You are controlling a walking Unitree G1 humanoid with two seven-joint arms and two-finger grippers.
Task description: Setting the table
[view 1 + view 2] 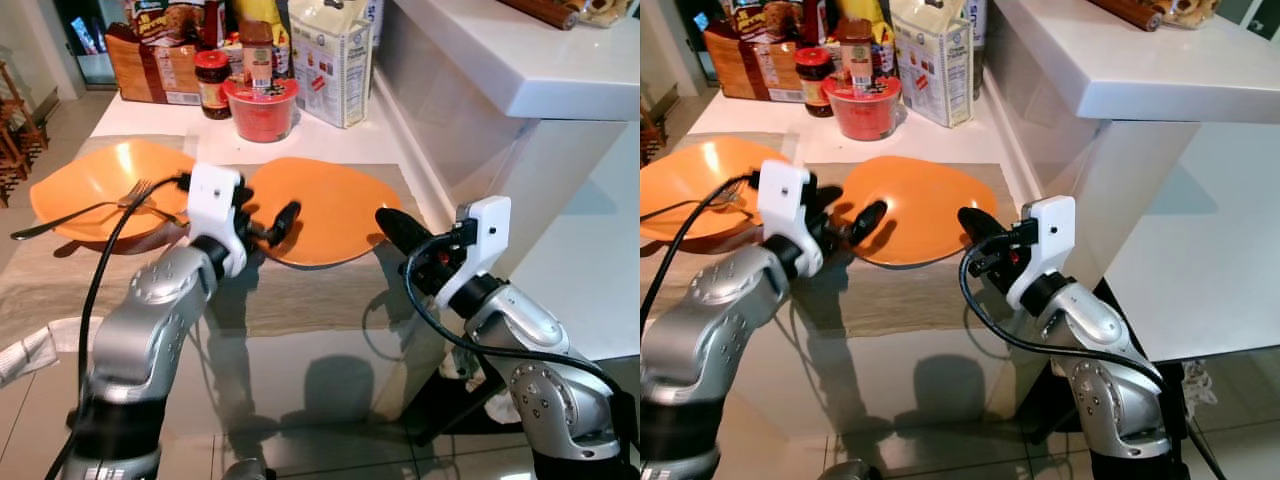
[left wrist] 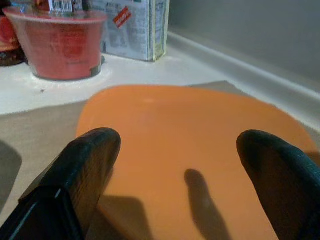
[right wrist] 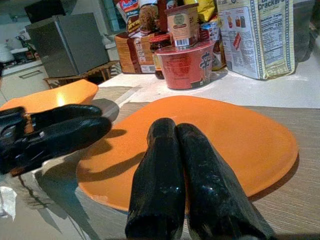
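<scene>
Two fingers of my left gripper [image 2: 175, 170] stand well apart over the near edge of the flat orange plate [image 1: 325, 205], holding nothing; in the left wrist view the plate's surface fills the gap between them. My right gripper [image 3: 175, 165] has its fingers pressed together, empty, pointing at the same plate from its near right edge. I see the plate lying on a beige runner [image 1: 310, 300] that crosses the white table [image 1: 330, 140]. An orange bowl [image 1: 95, 185] sits to the plate's left, also on the runner, with a fork [image 1: 85, 208] resting across its near rim, tines toward the plate. Behind the plate stand a red cup [image 1: 262, 108], a jar [image 1: 212, 85], a white box [image 1: 332, 60] and a brown bag [image 1: 150, 65], all near the table's far edge. A white counter [image 1: 520, 50] rises to the right.
</scene>
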